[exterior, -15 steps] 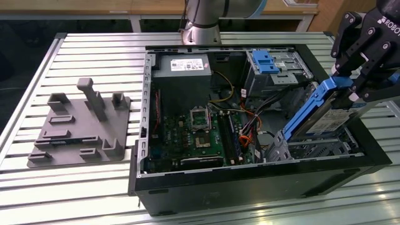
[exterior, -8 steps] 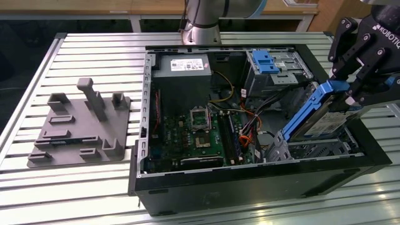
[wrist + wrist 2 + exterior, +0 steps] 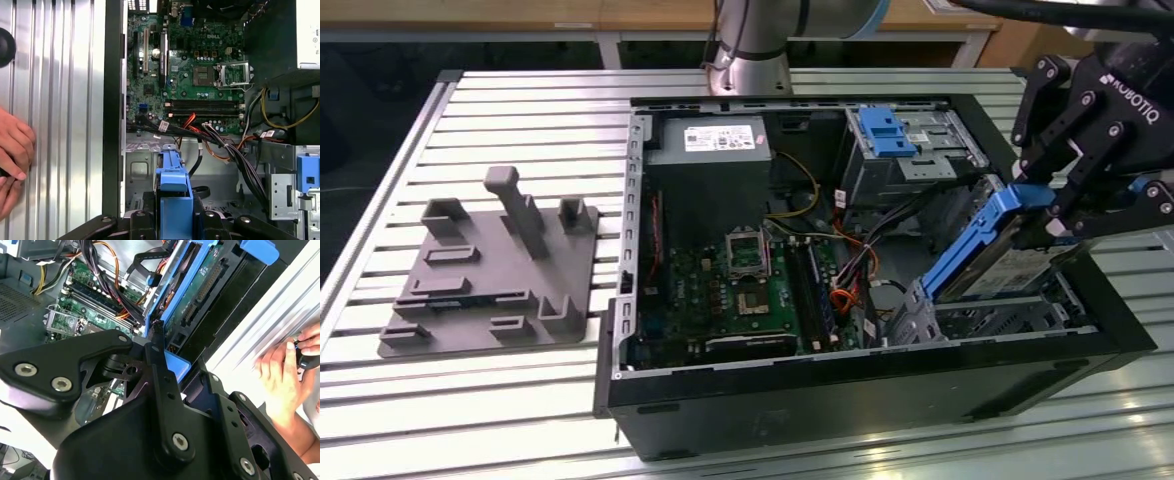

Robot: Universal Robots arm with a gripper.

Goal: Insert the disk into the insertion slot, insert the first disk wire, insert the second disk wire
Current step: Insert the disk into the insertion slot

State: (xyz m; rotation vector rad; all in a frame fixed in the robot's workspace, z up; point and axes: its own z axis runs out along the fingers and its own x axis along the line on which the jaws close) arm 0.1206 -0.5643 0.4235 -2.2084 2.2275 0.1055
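**Slatted metal table carrying an open computer, disk leaning into its bay**

Silver slats are forming the table (image 3: 520,100), and a black computer case (image 3: 854,390) is lying open on it. A grey plastic fixture (image 3: 494,270) is sitting on the slats to the exterior view's left of the case, close beside it.

Inside the case, a green circuit board (image 3: 734,290) is covering the floor. A grey power supply (image 3: 714,140) is lying at the far side, and a taller grey cage with a blue latch (image 3: 907,150) is standing at the far right.

The gripper (image 3: 1047,205) is hanging over the case's right side, its fingers clenched on the blue handle end of the disk (image 3: 1007,270). The disk is leaning steeply. Its lower end is reaching down into the insertion slot (image 3: 1014,318) at the near right corner, and its handle end is sticking up above the case wall.

In the second wrist view the disk's connector (image 3: 205,285) is showing bare. Black and orange wires (image 3: 220,142) are trailing between the board and the slot.

A person's two hands are holding a small black object some way off from the case.
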